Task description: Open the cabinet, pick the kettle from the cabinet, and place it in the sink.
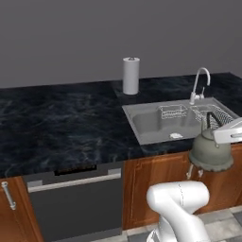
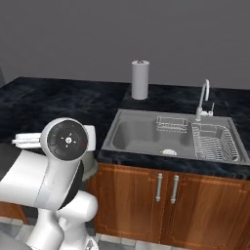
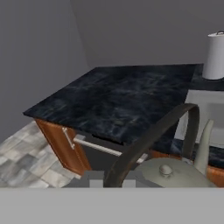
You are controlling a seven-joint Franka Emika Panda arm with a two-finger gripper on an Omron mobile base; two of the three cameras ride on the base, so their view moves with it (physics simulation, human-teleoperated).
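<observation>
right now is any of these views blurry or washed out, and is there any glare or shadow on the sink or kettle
Left base view: evenly lit and soft, no hard shadows in the sink, the kettle matte with no glare. Right base view: same flat light, a faint sheen on the faucet. Hand view: the kettle handle up close looks blurry, the paper-towel roll pale.

The kettle (image 1: 211,153) hangs at the frame's right edge in the left base view, its handle's right-hand part covered by the white hand, while in the right base view the arm's round joint hides all but a sliver of its body (image 2: 91,166). In the hand view the kettle's lower body (image 3: 175,174) is cut off at the bottom, and the paper-towel roll (image 3: 215,54) is clipped by the right edge. The sink (image 1: 146,124) loses its right rim corner to the frame edge in the left base view.
</observation>
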